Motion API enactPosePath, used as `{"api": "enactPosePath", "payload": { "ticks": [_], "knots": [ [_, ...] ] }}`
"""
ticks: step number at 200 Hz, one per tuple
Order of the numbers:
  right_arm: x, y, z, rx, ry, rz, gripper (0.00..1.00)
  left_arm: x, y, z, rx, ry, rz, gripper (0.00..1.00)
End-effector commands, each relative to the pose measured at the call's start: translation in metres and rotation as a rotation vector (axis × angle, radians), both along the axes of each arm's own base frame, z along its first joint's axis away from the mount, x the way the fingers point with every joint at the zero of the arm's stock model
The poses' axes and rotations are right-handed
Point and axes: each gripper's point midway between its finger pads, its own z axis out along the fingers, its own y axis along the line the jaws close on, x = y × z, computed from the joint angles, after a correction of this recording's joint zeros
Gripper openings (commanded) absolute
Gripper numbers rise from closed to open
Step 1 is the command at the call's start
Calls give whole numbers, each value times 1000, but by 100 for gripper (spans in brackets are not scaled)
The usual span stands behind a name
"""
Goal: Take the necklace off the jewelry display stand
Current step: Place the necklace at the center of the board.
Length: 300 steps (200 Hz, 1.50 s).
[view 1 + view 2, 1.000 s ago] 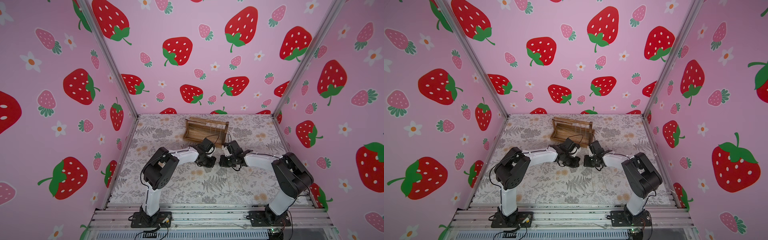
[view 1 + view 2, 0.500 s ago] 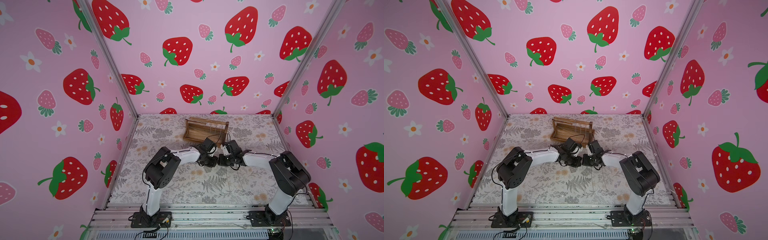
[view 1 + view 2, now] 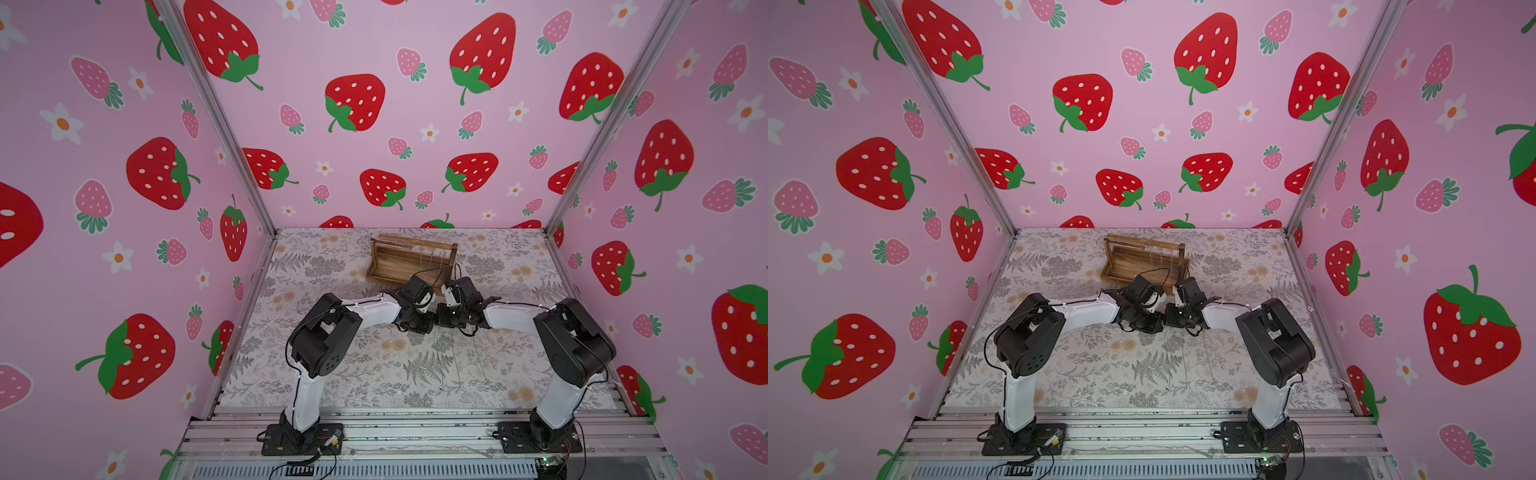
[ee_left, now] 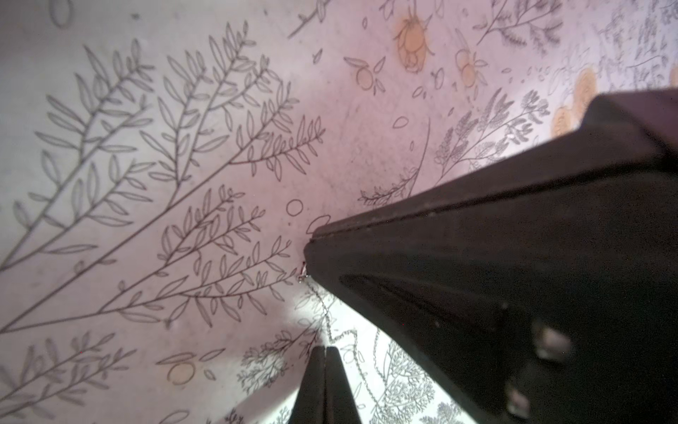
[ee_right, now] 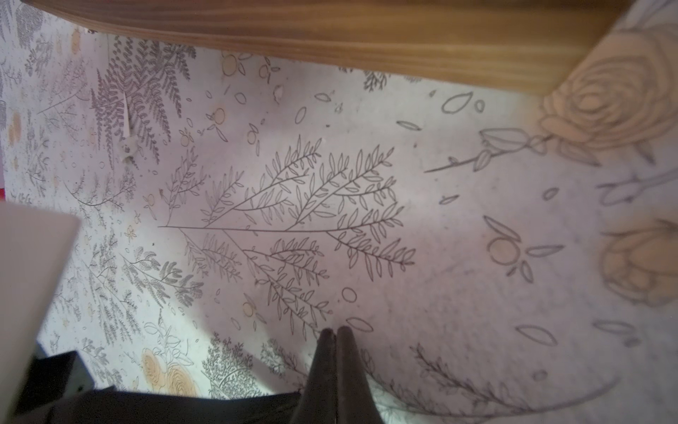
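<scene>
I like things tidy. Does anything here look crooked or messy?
The stand sits a bit crooked, angled to the back wall. A thin chain trails loose over the table near the left gripper.

The bench middle is barred by the left end effector and right end effector, tips close together before the stand; both sides are left free
</scene>
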Motion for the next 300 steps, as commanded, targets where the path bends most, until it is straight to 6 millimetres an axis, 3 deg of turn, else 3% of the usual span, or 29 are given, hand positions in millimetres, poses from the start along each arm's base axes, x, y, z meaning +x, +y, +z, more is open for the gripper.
{"api": "enactPosePath", "payload": {
  "ticks": [1, 204, 300],
  "knots": [
    [-9, -5, -20, -45, 61, -7, 0, -1, -4, -16, 24, 17, -12, 0],
    [-10, 8, -30, 7, 116, 8, 0, 13, -10, -21, 28, -8, 7, 0],
    [-5, 9, 25, 110, -95, 28, 0, 13, 1, -9, 45, -34, 17, 0]
  ]
}}
